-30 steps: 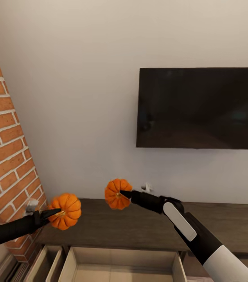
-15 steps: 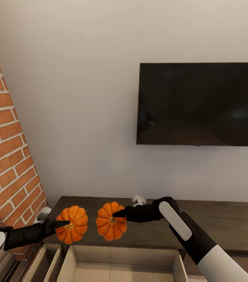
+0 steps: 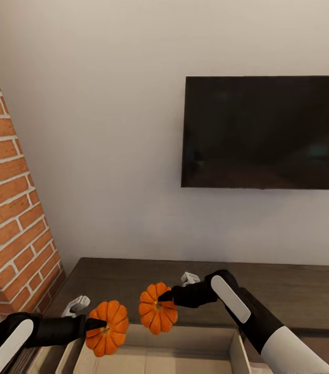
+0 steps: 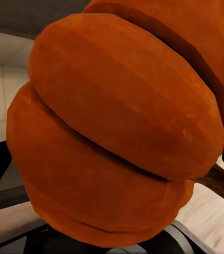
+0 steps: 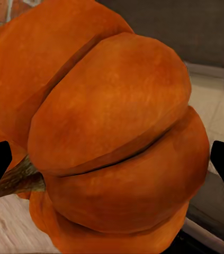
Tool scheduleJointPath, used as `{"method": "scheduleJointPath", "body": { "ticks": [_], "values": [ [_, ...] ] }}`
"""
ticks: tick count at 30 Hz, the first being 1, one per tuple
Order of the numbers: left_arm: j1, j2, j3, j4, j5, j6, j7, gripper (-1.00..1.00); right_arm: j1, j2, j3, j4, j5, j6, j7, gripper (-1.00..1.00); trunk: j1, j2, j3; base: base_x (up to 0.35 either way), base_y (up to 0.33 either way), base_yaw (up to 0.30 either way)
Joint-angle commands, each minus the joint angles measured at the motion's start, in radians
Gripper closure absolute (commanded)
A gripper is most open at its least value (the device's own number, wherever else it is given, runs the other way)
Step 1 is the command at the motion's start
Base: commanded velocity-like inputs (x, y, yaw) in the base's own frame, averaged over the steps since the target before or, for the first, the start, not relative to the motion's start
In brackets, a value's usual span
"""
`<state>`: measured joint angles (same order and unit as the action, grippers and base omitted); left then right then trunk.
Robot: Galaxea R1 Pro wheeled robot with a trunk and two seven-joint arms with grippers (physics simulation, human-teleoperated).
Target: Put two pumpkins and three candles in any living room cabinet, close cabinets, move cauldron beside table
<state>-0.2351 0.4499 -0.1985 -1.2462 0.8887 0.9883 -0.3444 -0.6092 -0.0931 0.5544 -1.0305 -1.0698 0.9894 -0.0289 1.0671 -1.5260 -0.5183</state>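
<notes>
While both pumpkins hang over the open cabinet (image 3: 185, 335) drawer in the head view, left gripper (image 3: 96, 325) grasps one pumpkin (image 3: 107, 334), right gripper (image 3: 164, 297) the other (image 3: 157, 314), stems sideways; lowering in comes next, I'd say. Left wrist: pumpkin (image 4: 122, 127) clamped. Right wrist: pumpkin (image 5: 112, 137) clamped.

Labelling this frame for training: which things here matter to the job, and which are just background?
Job: left pumpkin in left tool; right pumpkin in right tool; cabinet with open drawer.
Background: TV; brick fireplace; wall.
</notes>
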Motion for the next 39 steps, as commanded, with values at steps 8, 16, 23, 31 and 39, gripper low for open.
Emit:
{"method": "scheduleJointPath", "body": {
  "ticks": [8,16,23,31,39],
  "values": [
    [-0.001,-0.011,-0.03,0.001,-0.03,0.0,0.02,1.0,-0.001,0.014,0.004,0.108,0.093,-0.002,-0.004,1.0,0.031,-0.057,-0.026,0.0,0.0,0.0],
    [-0.001,-0.093,-0.035,0.036,-0.078,0.0,0.111,1.0,-0.001,0.089,0.005,0.207,0.211,-0.055,-0.004,1.0,0.061,-0.113,-0.051,0.0,0.0,0.0],
    [-0.001,-0.113,-0.035,0.04,-0.11,-0.003,0.132,1.0,-0.001,0.103,0.049,0.227,0.218,-0.075,-0.036,1.0,0.088,-0.162,-0.073,0.0,0.0,0.0],
    [-0.002,-0.127,-0.032,0.066,-0.166,-0.008,0.134,1.0,-0.001,0.105,0.055,0.239,0.221,-0.087,-0.074,1.0,0.119,-0.218,-0.098,0.0,0.0,0.0],
    [-0.003,-0.129,-0.032,0.067,-0.17,-0.018,0.135,1.0,0.003,0.11,0.056,0.316,0.285,-0.177,-0.075,1.0,0.15,-0.274,-0.123,0.0,0.0,0.0]
  ]
}}
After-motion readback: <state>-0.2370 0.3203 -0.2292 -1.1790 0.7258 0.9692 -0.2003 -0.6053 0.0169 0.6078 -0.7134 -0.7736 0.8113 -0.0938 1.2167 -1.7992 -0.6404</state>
